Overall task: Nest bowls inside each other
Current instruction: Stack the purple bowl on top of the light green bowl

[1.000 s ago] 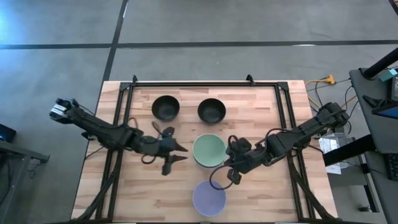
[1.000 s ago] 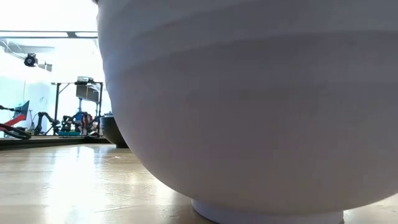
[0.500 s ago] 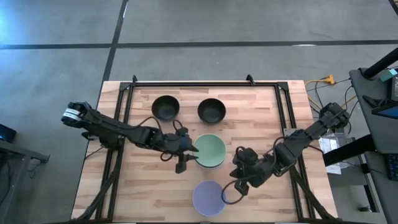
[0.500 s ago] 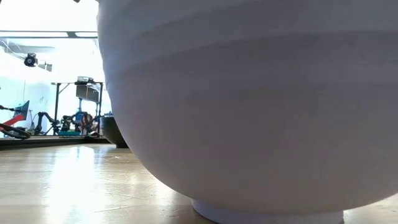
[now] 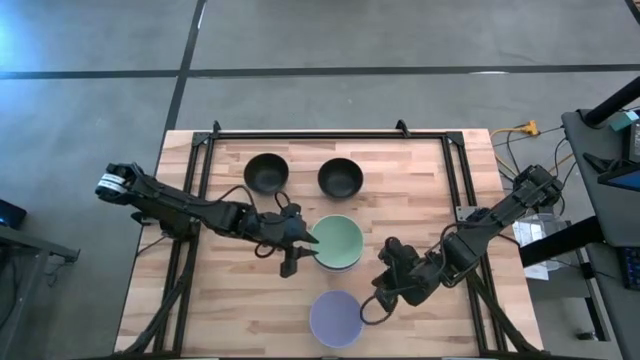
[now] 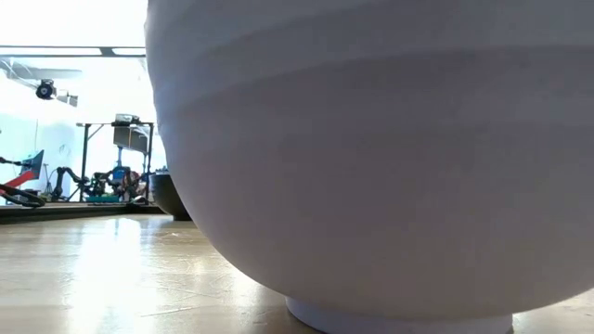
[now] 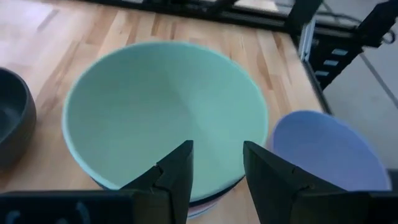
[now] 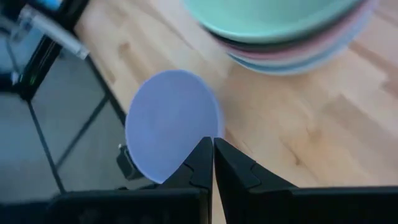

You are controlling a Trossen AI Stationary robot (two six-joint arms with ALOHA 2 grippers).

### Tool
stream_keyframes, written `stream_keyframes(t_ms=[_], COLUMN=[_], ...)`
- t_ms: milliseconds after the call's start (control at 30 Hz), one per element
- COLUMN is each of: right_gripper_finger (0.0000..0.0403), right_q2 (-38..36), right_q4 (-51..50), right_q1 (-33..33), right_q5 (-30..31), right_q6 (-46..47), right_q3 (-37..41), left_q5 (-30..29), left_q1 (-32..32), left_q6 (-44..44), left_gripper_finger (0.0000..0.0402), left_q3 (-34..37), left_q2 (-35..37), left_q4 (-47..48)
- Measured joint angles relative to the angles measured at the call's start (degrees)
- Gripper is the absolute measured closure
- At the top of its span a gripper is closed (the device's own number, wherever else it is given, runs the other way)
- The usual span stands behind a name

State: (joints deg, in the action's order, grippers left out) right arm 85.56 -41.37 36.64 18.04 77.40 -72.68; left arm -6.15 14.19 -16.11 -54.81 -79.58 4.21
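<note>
A green bowl (image 5: 338, 240) (image 7: 161, 106) tops a nested stack at the table's middle; dark, pink and pale blue rims (image 8: 298, 53) show under it. A lavender bowl (image 5: 332, 320) (image 8: 168, 124) stands alone on its foot near the near edge and fills the low view (image 6: 371, 139). My left gripper (image 5: 298, 253) (image 7: 217, 163) is open at the stack's left rim, fingers just over the green bowl's edge. My right gripper (image 5: 372, 300) (image 8: 211, 144) is shut above the lavender bowl's right rim. My right gripper holds nothing. It comes slanting down from the table's right. The bowl stands on the table on its foot (image 6: 390, 315).
Two black bowls (image 5: 266, 172) (image 5: 340, 177) stand side by side toward the far edge; one shows beside the stack in the left wrist view (image 7: 12, 112). A dark frame rail (image 5: 330, 135) runs along the table's far edge and down both sides. Bare wood lies left of the lavender bowl.
My left gripper has moved toward the table's right, up to the green stack's left rim. My right gripper has moved from beside the stack toward the near edge, to above the lavender bowl's right rim. The bowls have stayed in place.
</note>
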Motion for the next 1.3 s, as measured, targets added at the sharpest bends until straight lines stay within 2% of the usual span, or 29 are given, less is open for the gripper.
stream_keyframes(t_ms=[133,233,400,533,733,1000,1167,1300], right_gripper_finger=[0.0393,0.0381,0.033,0.0294,0.0278,0.0282,0.0285,0.0292], right_q2=[0.0,0.0,0.0,0.1,1.8,10.7,14.4,16.5], right_q4=[0.3,3.4,12.9,16.1,16.6,16.5,16.5,16.7], right_q1=[0.5,0.7,0.4,0.0,-0.2,-0.2,-0.5,-1.4], right_q5=[-0.1,-1.7,-2.0,-2.0,-2.0,-5.0,-5.7,-9.9], right_q6=[11.1,14.5,17.5,18.2,17.9,16.0,16.0,15.4], right_q3=[3.1,5.4,8.8,11.2,11.3,6.8,5.4,5.4], left_q5=[0.0,0.1,0.0,0.0,-0.1,1.0,1.7,1.8], left_q1=[0.7,1.2,2.2,2.9,2.9,3.7,4.0,4.0], left_q6=[-0.1,-1.6,-3.2,-4.4,-7.8,-15.1,-16.5,-16.5], left_gripper_finger=[0.0277,0.0277,0.0277,0.0277,0.0277,0.0277,0.0277,0.0277], left_q3=[0.0,0.0,0.7,2.3,7.6,14.2,15.4,15.8], left_q2=[3.4,7.2,13.8,18.5,23.8,27.6,28.0,27.8], left_q4=[4.1,10.6,22.5,28.0,28.9,29.0,28.7,28.7])
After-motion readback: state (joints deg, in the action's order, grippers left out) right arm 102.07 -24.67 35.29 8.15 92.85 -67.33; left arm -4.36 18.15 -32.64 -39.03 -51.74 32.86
